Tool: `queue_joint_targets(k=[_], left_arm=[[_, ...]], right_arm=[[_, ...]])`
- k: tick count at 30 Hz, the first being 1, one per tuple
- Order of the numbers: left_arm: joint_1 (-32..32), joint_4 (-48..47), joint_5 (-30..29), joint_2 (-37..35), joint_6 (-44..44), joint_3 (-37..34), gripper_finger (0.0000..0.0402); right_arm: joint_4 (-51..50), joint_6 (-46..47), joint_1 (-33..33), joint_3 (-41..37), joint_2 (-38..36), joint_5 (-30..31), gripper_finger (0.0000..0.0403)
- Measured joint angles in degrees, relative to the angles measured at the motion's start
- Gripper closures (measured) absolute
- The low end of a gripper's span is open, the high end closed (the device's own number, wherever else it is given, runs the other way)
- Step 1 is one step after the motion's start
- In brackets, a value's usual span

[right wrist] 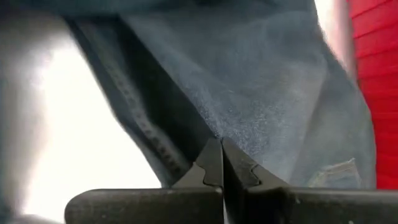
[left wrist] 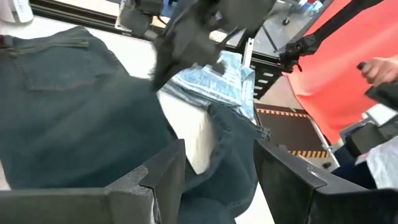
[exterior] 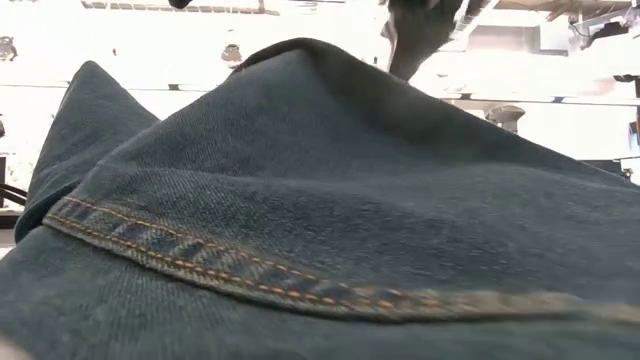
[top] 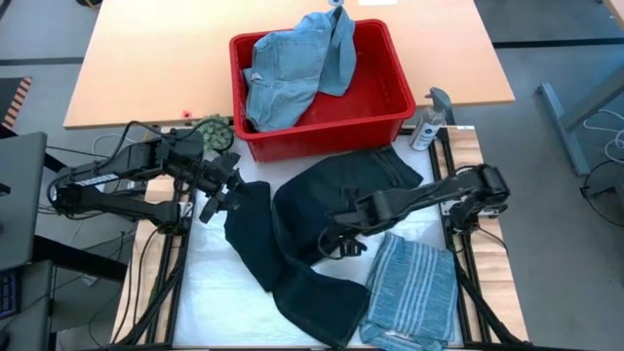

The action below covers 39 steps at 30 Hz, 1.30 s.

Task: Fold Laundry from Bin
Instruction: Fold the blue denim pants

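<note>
**Both arms at the dark trousers below the red bin**

The trousers (top: 322,229) lay spread across the white table cover (top: 219,292), just below the bin (top: 322,93). The bin held light blue denim pieces (top: 292,63), one draped over its far rim. A folded striped towel (top: 414,292) rested at the trousers' right, touching them. The left gripper (top: 222,195) stood high above the trousers' left edge, its fingers (left wrist: 165,177) parted and empty. The right gripper (right wrist: 222,163) was moving above the trousers' middle, its jaws pressed fully together with the tips over the denim; a pinched fold was not visible. A spray bottle (top: 429,122) stood beside the bin's right wall.
</note>
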Motion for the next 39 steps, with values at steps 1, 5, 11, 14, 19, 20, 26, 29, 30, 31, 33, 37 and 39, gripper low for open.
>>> queue_joint_targets(k=[1, 5, 11, 14, 19, 20, 26, 29, 30, 31, 33, 37, 39], left_arm=[[0.00, -0.01, -0.34, 0.00, -0.01, 0.00, 0.0223], [0.00, -0.01, -1.12, 0.00, 0.04, 0.00, 0.0223], [0.02, -0.01, -1.91, 0.00, 0.07, 0.00, 0.0223], [0.02, -0.01, -1.91, 0.00, 0.07, 0.00, 0.0223], [0.02, -0.03, -1.86, 0.00, 0.33, 0.00, 0.0223], [0.02, -0.07, -1.64, 0.00, 0.33, 0.00, 0.0223], [0.02, -0.43, 2.16, -1.00, -1.09, 0.82, 0.0223], [0.02, -1.56, 2.20, -1.30, -1.53, 3.65, 0.0223], [0.02, -2.33, 2.23, -1.31, -1.72, 4.55, 0.0223], [0.02, -2.56, 2.21, -1.31, -2.03, 5.51, 0.0223], [-0.11, -3.20, 2.75, -1.31, -2.91, 7.43, 0.0223], [-2.31, -5.01, 4.13, -1.65, -5.69, 10.51, 0.0223], [-4.50, -7.24, 3.32, -1.88, -6.08, 11.90, 0.0223]], right_arm=[[0.05, 0.97, 0.41, 0.22, -0.82, -0.04, 0.0388], [0.02, 3.87, 2.58, 0.23, -1.78, -1.68, 0.0388], [-0.29, 2.88, 6.35, -2.05, 3.78, -7.99, 0.0386], [-0.26, 0.74, 8.34, -3.29, 8.19, -10.67, 0.0376], [0.36, -3.84, 11.49, -3.39, 13.94, -12.24, 0.0370], [0.38, -4.32, 11.60, -3.37, 14.26, -13.54, 0.0369], [0.04, -1.23, 10.57, -3.39, 10.65, -16.19, 0.0345], [0.16, 1.69, 9.29, -3.37, 6.09, -15.86, 0.0327], [0.36, 3.17, 8.80, -3.37, 4.53, -15.87, 0.0320], [0.61, 4.59, 8.28, -3.37, 3.08, -15.87, 0.0311], [0.64, 6.97, 7.43, -3.37, 0.07, -16.44, 0.0291], [4.20, 12.41, 6.36, -3.37, -6.08, -20.76, 0.0245], [12.12, 16.83, 6.00, -3.37, -8.45, -20.85, 0.0227]])
